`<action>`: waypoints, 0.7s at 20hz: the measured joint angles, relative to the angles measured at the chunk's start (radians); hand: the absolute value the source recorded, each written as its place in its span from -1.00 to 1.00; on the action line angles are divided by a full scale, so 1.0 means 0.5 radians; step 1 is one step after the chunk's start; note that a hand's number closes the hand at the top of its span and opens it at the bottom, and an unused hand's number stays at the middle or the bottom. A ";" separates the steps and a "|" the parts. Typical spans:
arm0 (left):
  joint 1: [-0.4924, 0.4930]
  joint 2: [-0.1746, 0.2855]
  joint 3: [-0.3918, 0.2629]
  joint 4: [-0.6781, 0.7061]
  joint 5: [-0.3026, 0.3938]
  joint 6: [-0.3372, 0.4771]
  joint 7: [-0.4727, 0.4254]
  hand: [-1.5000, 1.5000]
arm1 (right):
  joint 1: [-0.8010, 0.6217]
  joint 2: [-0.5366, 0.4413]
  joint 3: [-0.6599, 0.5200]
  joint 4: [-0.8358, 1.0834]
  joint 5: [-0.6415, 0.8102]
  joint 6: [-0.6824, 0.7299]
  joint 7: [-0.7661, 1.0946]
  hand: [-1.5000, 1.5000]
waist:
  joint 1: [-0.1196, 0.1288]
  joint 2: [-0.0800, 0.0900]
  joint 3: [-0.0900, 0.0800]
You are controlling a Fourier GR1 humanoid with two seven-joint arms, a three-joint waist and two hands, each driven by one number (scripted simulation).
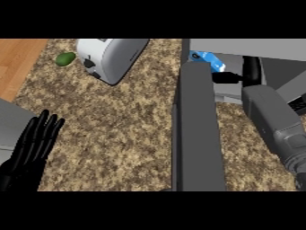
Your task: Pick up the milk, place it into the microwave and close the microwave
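Blue-white milk [208, 60] at 1 o'clock, inside microwave [261, 45]. Your right hand [250, 72] just beside it; holding or letting go, cannot tell. Door [196, 134] stands open for arm. Left hand [32, 143] at 8 o'clock, fingers straight, together, resting.

Milk [205, 59]: a blue-and-white carton, only partly visible, inside the cavity of the microwave [261, 48], at the cavity's left side just beside the hinge end of the door [198, 134]. Whether it stands upright cannot be told. Microwave: light grey casing, on the far right part of the counter [115, 134]. Door: dark grey slab, swung wide open, projecting from the casing's left front corner toward the counter's near edge.
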State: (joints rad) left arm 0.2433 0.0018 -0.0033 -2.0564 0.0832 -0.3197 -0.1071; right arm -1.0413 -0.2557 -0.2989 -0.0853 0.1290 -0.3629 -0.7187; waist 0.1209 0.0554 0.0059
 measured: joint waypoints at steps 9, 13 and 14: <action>-0.030 -0.002 -0.114 0.116 -0.068 0.017 -0.031 -1.00 | 0.140 0.063 -0.051 -0.017 -0.052 0.189 -0.147 -1.00 | -0.068 -0.029 -0.003; -0.059 0.008 -0.147 0.153 -0.060 -0.013 0.010 -1.00 | 0.198 0.114 -0.073 -0.032 -0.080 0.323 -0.223 -1.00 | -0.096 -0.043 -0.003; -0.064 0.013 -0.154 0.198 -0.062 -0.032 -0.017 -1.00 | 0.216 0.124 -0.076 -0.037 -0.084 0.353 -0.245 -1.00 | -0.105 -0.046 -0.004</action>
State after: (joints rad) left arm 0.2112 0.0084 -0.0802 -1.9575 0.0519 -0.3355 -0.1157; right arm -0.9331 -0.1939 -0.3371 -0.1037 0.0868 -0.1864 -0.8412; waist 0.0685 0.0323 0.0039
